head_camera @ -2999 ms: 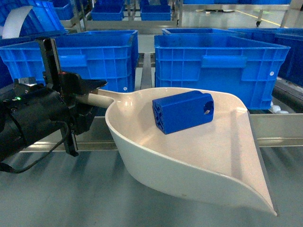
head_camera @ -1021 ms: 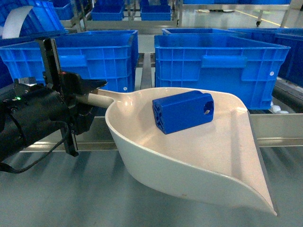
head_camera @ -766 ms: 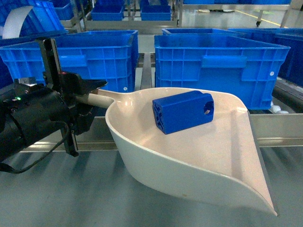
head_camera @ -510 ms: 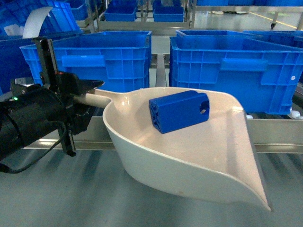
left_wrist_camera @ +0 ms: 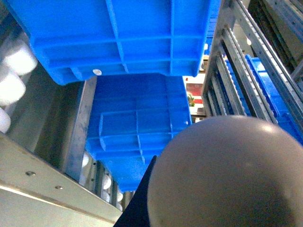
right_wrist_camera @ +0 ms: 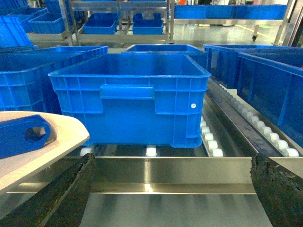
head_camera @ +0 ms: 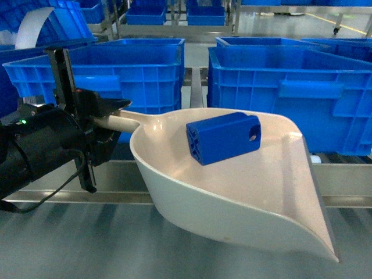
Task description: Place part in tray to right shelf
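Left hand [head_camera: 110, 125] grips tray [head_camera: 261, 192] (part [head_camera: 224, 138] inside).

Large blue crate [right_wrist_camera: 130, 97] fills centre of right wrist frame, sits on white rollers [right_wrist_camera: 210, 142] just behind steel front rail [right_wrist_camera: 170, 175]; blocks straight path onto shelf. Roller lane right of crate open, bounded at frame right by another crate [right_wrist_camera: 272, 90]. Head view: two crates [head_camera: 110, 75] across upper frame, narrow gap between. Scoop [head_camera: 256, 186] fills lower centre, its wide mouth toward lower right.
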Controlling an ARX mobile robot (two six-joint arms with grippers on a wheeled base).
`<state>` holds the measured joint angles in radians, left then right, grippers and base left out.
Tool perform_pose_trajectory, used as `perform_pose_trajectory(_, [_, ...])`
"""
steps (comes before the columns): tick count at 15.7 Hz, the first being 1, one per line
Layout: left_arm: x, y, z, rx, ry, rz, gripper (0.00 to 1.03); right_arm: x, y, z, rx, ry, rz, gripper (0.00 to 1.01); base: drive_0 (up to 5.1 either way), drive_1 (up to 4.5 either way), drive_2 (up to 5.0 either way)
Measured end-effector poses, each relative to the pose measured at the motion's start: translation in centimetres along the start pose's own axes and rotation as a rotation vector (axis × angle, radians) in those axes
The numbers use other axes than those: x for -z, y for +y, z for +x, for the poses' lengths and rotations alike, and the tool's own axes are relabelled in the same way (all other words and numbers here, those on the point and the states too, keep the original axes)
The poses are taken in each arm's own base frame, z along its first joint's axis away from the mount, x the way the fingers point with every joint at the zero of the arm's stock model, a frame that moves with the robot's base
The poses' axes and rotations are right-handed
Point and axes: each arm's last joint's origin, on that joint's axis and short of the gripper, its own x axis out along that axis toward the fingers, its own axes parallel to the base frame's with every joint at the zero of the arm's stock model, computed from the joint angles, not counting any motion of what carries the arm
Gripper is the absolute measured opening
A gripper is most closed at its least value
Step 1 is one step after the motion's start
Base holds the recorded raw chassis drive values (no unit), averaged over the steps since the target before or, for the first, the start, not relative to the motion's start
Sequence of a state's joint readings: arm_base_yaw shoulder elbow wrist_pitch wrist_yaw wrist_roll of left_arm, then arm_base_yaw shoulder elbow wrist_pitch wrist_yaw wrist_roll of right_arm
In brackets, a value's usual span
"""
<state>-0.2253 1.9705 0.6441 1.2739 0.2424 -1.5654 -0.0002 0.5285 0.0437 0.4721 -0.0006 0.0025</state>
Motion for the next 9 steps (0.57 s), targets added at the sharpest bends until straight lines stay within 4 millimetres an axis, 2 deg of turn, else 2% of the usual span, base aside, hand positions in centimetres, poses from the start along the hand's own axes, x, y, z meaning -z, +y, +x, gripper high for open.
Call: perform_pose_trajectory(9, [0.01, -0.07, 0.01, 0.006, 0.002, 0.000, 0.14, -0.04, 0.00, -0.01, 0.000, -0.004, 0.000, 0.98, 0.0, 0.00, 0.0])
